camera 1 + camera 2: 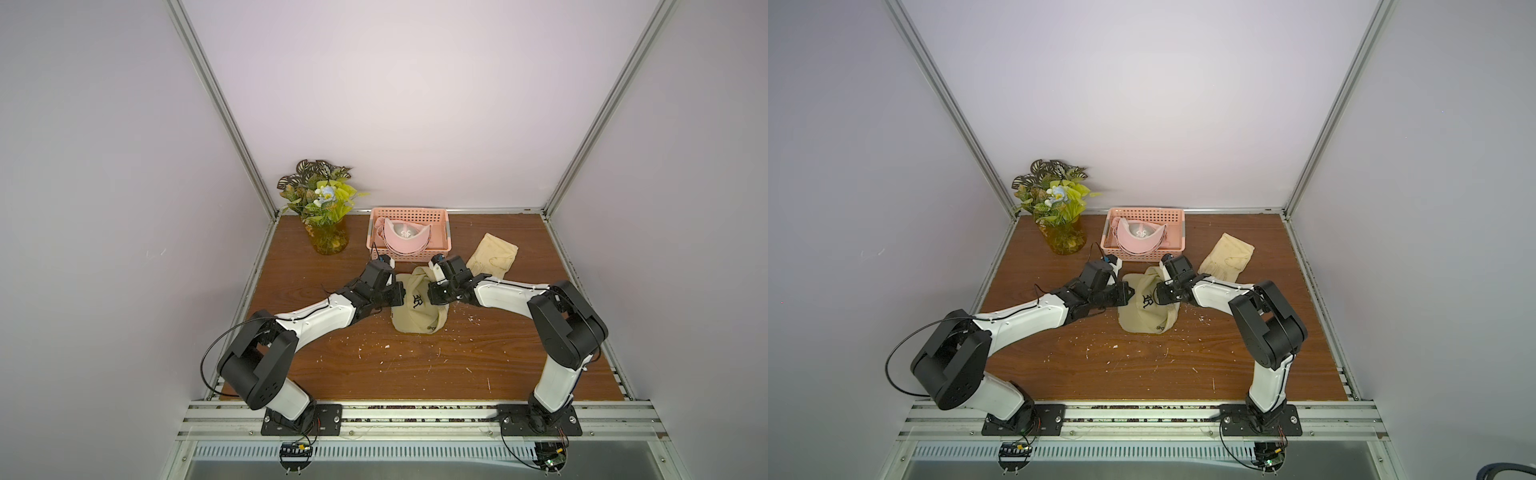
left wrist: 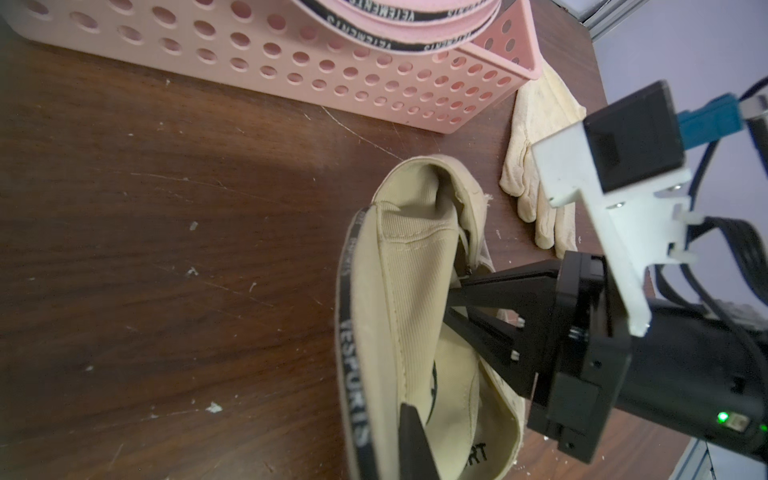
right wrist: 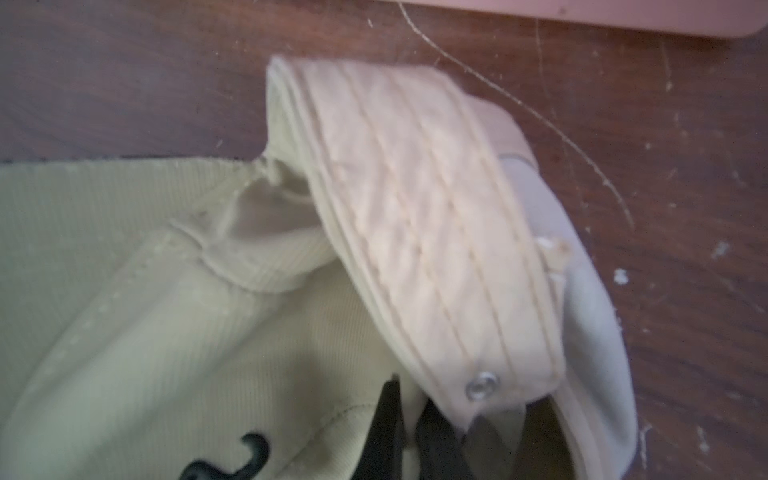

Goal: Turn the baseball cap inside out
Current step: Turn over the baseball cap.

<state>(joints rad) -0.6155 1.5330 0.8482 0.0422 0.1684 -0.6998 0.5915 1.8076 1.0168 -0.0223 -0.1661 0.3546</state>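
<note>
Pink basket [image 1: 415, 216] holds what looks like a pink cap [image 1: 405, 241].

The beige baseball cap [image 3: 174, 316] fills most of the right wrist view, its stitched strap [image 3: 428, 216] folded over the ribbed crown. The right gripper [image 3: 409, 440] has its dark fingertips [image 3: 388, 432] pinched together on cap fabric just beside the strap's metal snap [image 3: 482, 384]. Scratched brown table [image 3: 665, 166] lies around the cap, and a pink edge [image 3: 623, 14] shows beyond it.

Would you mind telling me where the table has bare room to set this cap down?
The widest bare patch on the table lies between the beige cap and the arm bases. It is crowded between the pink basket, glove and plant.
</note>
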